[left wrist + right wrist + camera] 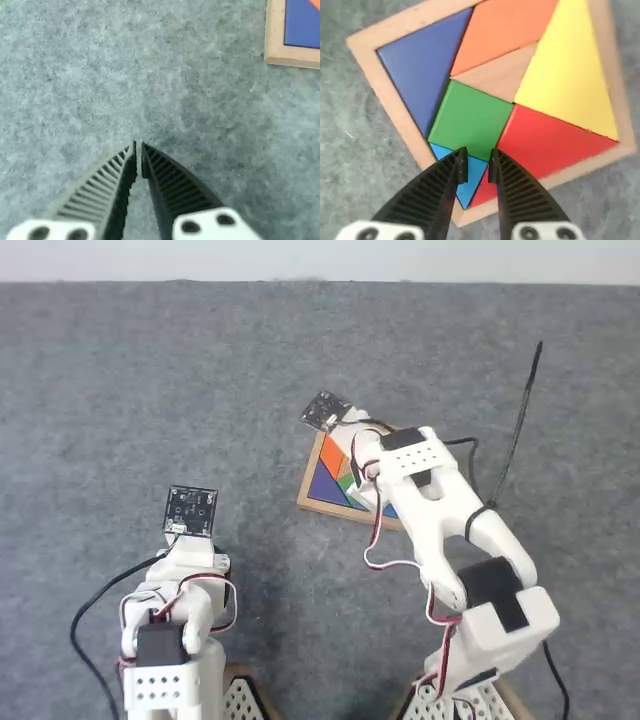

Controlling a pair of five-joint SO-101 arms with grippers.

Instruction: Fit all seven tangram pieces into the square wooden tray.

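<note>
Right of centre on the grey mat (150,370), the square wooden tray (391,95) is lying turned at an angle, and my right arm is stretching over it from the near right edge, hiding much of it from above. Through the right wrist camera I am seeing the pieces lying flat inside the rim: a dark blue triangle (422,65) along one side, an orange piece (500,30) beside it, a large yellow triangle (570,75), a red piece (545,140), a green square (470,120) in the middle and a small light blue triangle (469,181) tucked into a corner. Between the orange, yellow and green ones a wood-coloured triangle (497,80) is showing, and I cannot tell whether it is a piece or bare tray floor. My right gripper (477,166) is hanging over that light blue corner with its fingers a little apart and nothing between them; I cannot tell whether the tips are touching the pieces. My left gripper (138,150) is sitting over bare mat to the near left, apart from the tray, its fingers nearly closed with nothing held.
</note>
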